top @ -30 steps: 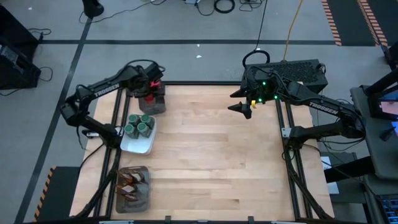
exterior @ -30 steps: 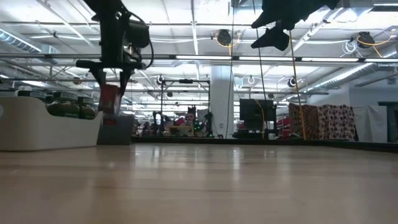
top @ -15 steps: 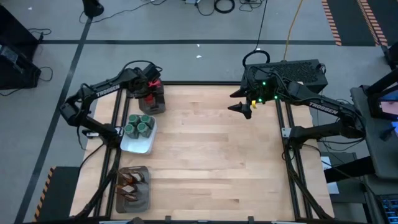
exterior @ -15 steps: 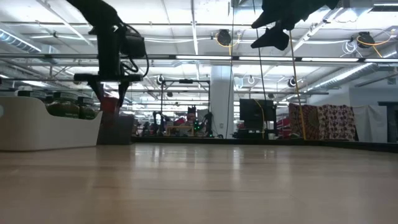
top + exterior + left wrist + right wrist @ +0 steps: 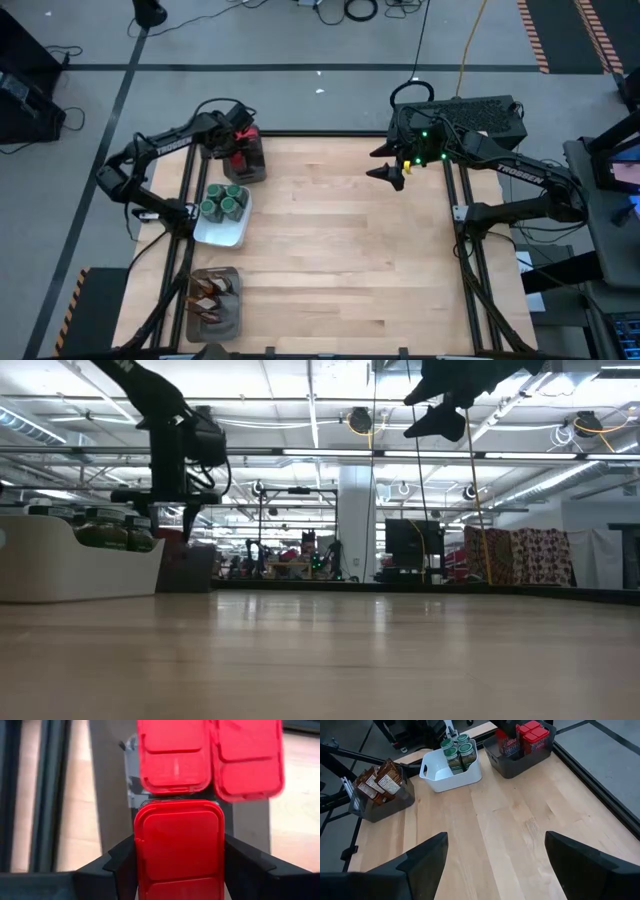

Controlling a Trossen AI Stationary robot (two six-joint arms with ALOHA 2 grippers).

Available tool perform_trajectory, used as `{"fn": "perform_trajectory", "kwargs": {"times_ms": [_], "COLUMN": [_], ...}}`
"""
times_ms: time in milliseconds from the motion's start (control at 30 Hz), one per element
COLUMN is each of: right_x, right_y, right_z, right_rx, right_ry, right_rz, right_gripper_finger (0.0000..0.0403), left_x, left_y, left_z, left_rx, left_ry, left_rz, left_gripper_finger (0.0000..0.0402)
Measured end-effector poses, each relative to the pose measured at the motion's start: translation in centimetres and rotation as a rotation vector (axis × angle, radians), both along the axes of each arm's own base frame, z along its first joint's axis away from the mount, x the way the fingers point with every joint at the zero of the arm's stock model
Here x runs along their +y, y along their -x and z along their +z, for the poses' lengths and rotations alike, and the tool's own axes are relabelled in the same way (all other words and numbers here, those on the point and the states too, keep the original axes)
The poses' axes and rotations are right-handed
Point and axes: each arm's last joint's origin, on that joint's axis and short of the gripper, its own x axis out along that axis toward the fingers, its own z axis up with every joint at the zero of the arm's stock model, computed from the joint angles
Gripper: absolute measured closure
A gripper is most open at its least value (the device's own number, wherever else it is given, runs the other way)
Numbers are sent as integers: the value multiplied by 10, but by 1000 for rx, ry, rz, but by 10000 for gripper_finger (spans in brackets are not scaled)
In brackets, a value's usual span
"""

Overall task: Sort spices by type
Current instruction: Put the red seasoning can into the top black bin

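While left pincer (image 5: 178,865) pinches red box (image 5: 179,845) | beside boxed tray (image 5: 247,160) | right pincer (image 5: 492,865) spread, aloft

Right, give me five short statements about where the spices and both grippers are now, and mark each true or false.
1. The left gripper is shut on a red box above the grey tray that holds other red boxes. True.
2. The green-lidded jars stand in the white dish. True.
3. The right gripper holds a sachet. False: its jaws are open and empty, and it hangs over the far right part of the table.
4. The brown-orange sachets lie loose in the middle of the table. False: they sit in a grey tray at the near left corner.
5. The white dish sits between the two grey trays. True.
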Motion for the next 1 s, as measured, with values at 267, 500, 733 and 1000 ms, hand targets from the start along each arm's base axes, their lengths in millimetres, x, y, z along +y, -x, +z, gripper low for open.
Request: {"fn": "perform_trajectory", "kwargs": {"times_ms": [267, 500, 733, 1000], "right_x": [0, 0, 0, 0], "right_y": [0, 0, 0, 0], "right_z": [0, 0, 0, 0], "right_rx": [-1, -2, -2, -3], "right_ry": [-18, -33, -33, -39], "right_rz": [-10, -19, -19, -23], "right_gripper_finger": [87, 87, 87, 87], "left_x": [9, 18, 20, 15], "left_y": [14, 26, 29, 20], "left_z": [0, 0, 0, 0], "left_rx": [31, 69, 41, 43], "left_ry": [2, -17, 11, 23], "left_rz": [12, 27, -8, -176], "left_gripper_finger": [173, 173, 173, 170]}}
